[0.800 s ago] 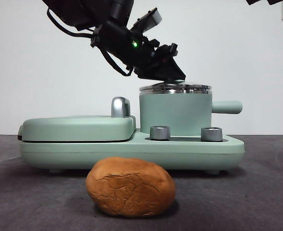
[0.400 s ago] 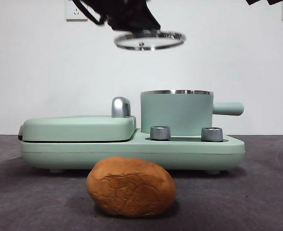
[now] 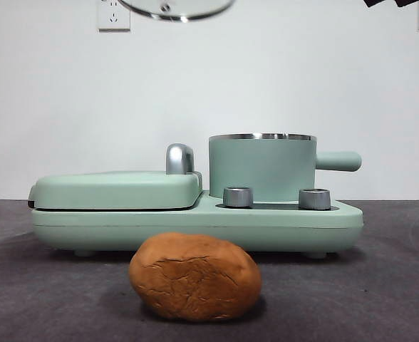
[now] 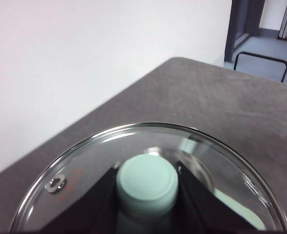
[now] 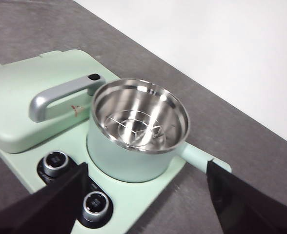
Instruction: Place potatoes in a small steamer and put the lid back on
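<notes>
Risk: round clear glass lid (image 4: 148,195) could slip from left gripper (image 4: 147,187) fingers pinching its mint-green knob (image 4: 147,183), top of frame | right gripper (image 5: 143,204) fingers spread, empty, above open mint-green steamer pot (image 5: 136,129) | orange-brown potato (image 3: 194,276) waits on grey counter (image 3: 380,285)

The left gripper (image 4: 147,195) has lifted the lid (image 3: 175,8) off the steamer (image 3: 262,165).

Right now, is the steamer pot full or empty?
Empty. The right wrist view looks into the small steamer and shows only bare steel and its rack; the potato sits on the table in front of the appliance.
</notes>
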